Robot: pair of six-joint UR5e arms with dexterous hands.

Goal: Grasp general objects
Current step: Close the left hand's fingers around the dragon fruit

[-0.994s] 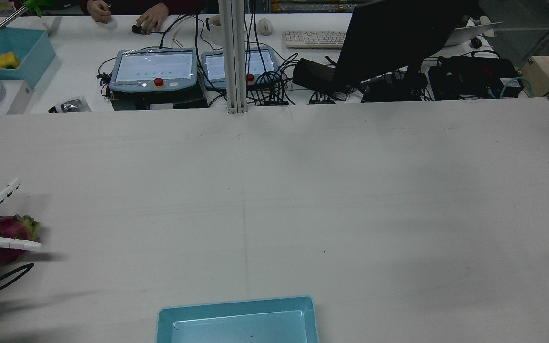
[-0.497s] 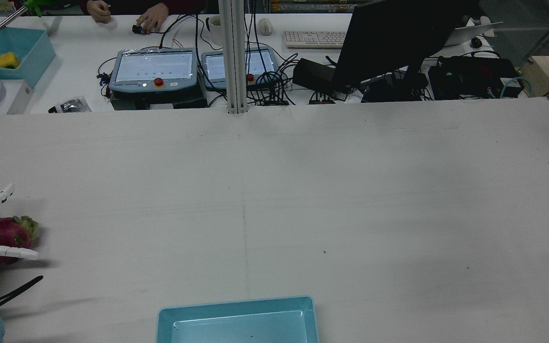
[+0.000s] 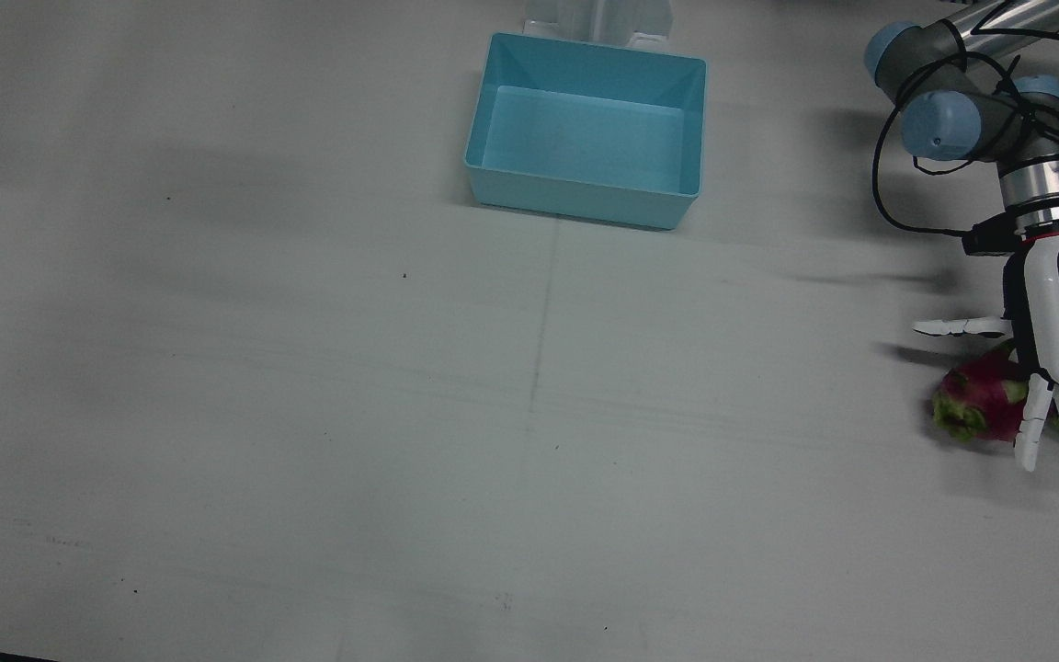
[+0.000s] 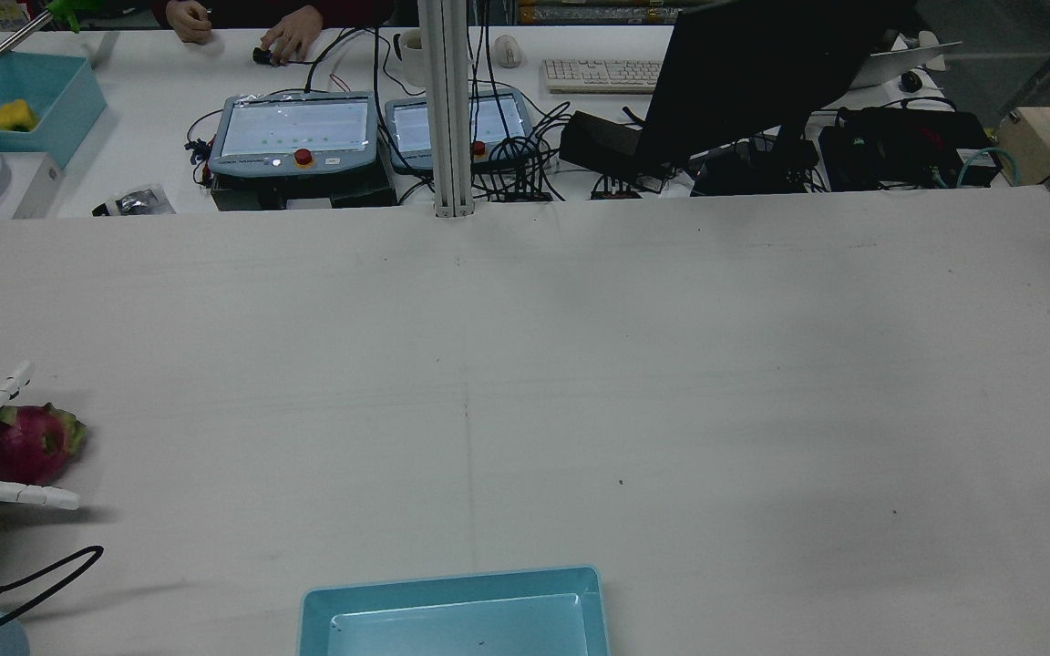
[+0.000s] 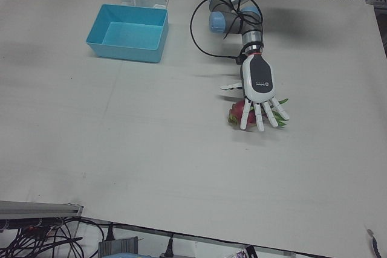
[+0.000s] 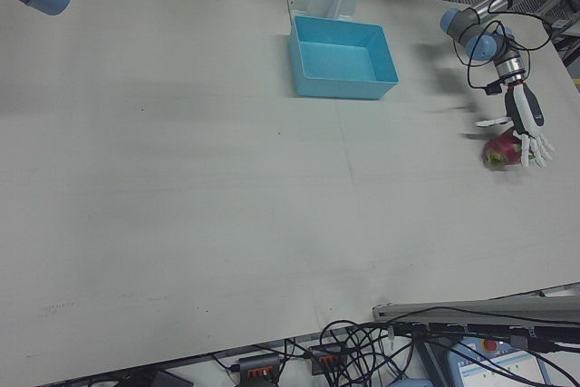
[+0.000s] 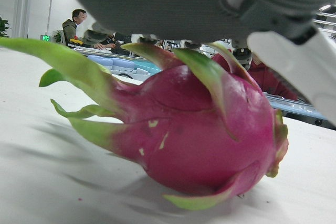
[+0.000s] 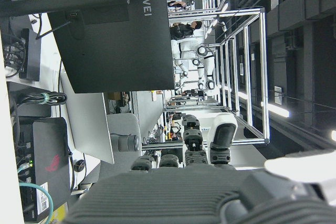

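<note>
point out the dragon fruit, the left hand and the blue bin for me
dragon fruit (image 3: 980, 400), front view, on its pink body.
left hand (image 5: 258, 81), left-front view, on the white back of the hand above the spread fingers.
blue bin (image 3: 575, 199), front view, on its near outer wall.
</note>
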